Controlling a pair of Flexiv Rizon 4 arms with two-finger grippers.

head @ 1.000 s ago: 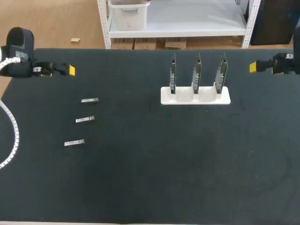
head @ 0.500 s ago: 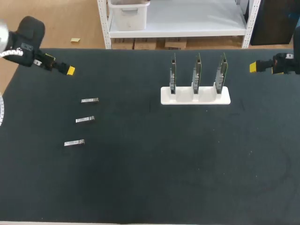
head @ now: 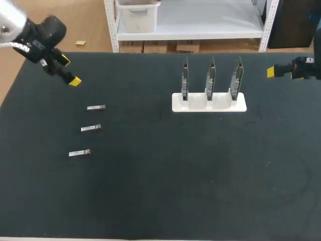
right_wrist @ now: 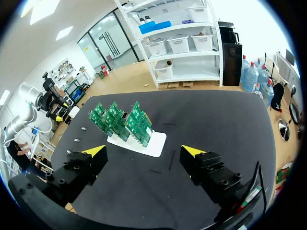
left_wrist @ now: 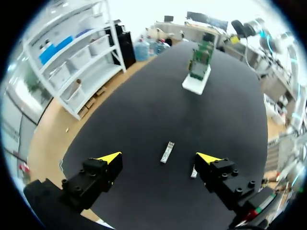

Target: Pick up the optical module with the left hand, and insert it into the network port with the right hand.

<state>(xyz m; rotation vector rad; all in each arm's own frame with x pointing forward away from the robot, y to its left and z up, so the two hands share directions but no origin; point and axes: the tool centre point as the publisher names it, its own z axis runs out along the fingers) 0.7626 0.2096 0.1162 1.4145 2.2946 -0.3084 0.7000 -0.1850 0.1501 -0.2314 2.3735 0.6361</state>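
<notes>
Optical modules [head: 91, 128], three small silver bars, lie flat in a loose column on the black bench [head: 160, 191], at about 9 o'clock of it in the head view. They are well apart from one another, and nothing touches them. The left arm comes in from the 10 o'clock corner. The left hand [head: 69, 70] hangs above the bench at 11 o'clock of the far module [head: 96, 107], near it but apart, and is tilted so that its yellow tips aim toward about 5 o'clock. In the left wrist view the left hand [left_wrist: 159, 157] is released, with its fingers spread wide and nothing gripped. One module [left_wrist: 167, 152] lies on the bench ahead, within the gap between the tips. A second module [left_wrist: 193, 171] lies just beside one finger.

At about 1 o'clock of the bench stands a white holder [head: 209, 103]. Three green circuit boards [head: 211, 78] stand upright in it, one to a slot, edge-on to the head camera. From the left wrist the holder [left_wrist: 195, 84] shows well ahead of the fingers.

The right hand [head: 271, 72] hovers at the bench's 2 o'clock edge, level and pointing toward 9 o'clock, with one yellow tip showing. In the right wrist view the right hand [right_wrist: 144, 151] is released and empty, its fingers parted. The holder [right_wrist: 144, 141] and its boards [right_wrist: 120, 120] stand ahead between the tips, well apart from them.
</notes>
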